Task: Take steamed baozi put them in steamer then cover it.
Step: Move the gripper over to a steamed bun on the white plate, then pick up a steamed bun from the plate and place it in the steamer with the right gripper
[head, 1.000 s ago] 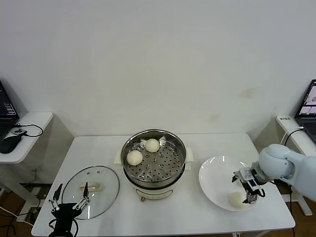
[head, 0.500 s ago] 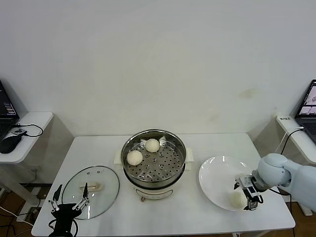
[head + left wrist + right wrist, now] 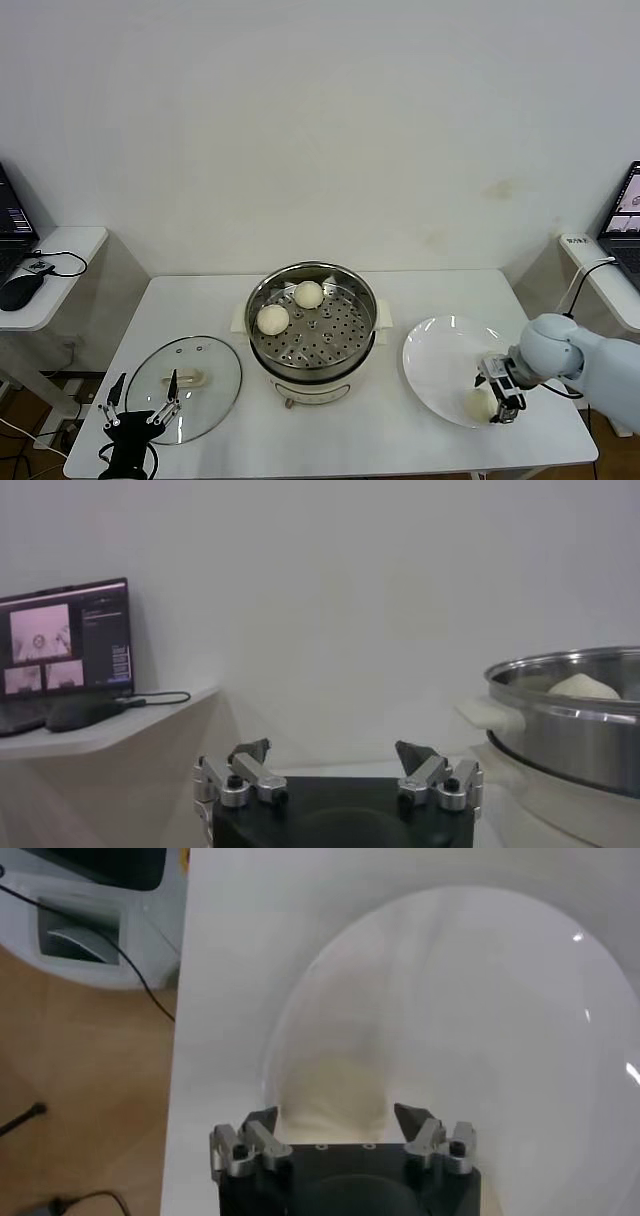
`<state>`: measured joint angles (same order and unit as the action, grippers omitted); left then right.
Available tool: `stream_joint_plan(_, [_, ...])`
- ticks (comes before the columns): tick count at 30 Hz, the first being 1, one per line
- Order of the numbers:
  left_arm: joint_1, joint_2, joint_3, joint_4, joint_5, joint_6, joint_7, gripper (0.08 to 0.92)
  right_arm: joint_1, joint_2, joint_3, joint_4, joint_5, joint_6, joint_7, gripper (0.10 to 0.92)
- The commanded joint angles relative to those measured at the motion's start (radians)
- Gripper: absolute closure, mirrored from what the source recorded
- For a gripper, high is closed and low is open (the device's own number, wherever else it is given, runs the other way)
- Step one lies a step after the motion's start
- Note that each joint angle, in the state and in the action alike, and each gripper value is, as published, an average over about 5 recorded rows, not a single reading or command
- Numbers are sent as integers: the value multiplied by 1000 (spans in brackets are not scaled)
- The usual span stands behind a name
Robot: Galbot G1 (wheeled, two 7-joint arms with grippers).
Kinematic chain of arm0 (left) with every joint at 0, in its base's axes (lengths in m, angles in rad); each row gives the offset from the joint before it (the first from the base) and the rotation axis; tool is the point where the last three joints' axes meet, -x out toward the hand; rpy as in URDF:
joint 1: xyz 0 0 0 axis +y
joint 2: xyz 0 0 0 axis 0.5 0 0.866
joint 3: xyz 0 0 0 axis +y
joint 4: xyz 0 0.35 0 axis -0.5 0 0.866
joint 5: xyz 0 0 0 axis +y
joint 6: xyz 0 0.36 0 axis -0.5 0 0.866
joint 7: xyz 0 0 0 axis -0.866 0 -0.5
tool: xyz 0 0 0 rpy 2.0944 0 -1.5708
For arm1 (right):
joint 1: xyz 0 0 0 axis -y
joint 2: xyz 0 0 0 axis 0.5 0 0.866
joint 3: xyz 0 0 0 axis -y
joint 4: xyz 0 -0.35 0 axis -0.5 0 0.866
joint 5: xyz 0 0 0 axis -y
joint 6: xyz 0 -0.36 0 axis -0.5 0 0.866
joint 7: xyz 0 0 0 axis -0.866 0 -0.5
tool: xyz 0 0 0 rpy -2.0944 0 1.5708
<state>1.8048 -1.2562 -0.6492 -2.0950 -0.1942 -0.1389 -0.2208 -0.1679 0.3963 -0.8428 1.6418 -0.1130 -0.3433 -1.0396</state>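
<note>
One steamed baozi lies on the white plate at the right, near its front edge. My right gripper is lowered over it with a finger on either side, close to its sides, jaws still apart. In the right wrist view the baozi fills the gap of the right gripper. Two more baozi sit on the perforated tray of the steamer. The glass cover lies flat at the left. My left gripper waits open at the cover's front edge, holding nothing.
The steamer's white base has side handles. Side tables with laptops stand at the left and right. From the left wrist, the left gripper faces the wall with the steamer beside it. The table edge runs close to the plate.
My right gripper has come down onto the plate around the baozi and its jaws have narrowed towards it. The left arm has not moved.
</note>
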Motion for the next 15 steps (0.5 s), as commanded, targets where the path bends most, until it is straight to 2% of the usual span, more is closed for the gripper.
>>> stream_joint_plan(1, [1, 0, 0, -2, 0, 1, 0, 177, -21, 10, 17, -16, -3, -5, 0, 317])
stream_joint_plan(15, [6, -2, -4, -11, -2, 0, 1, 177, 71, 6, 0, -5, 31, -5, -31, 420])
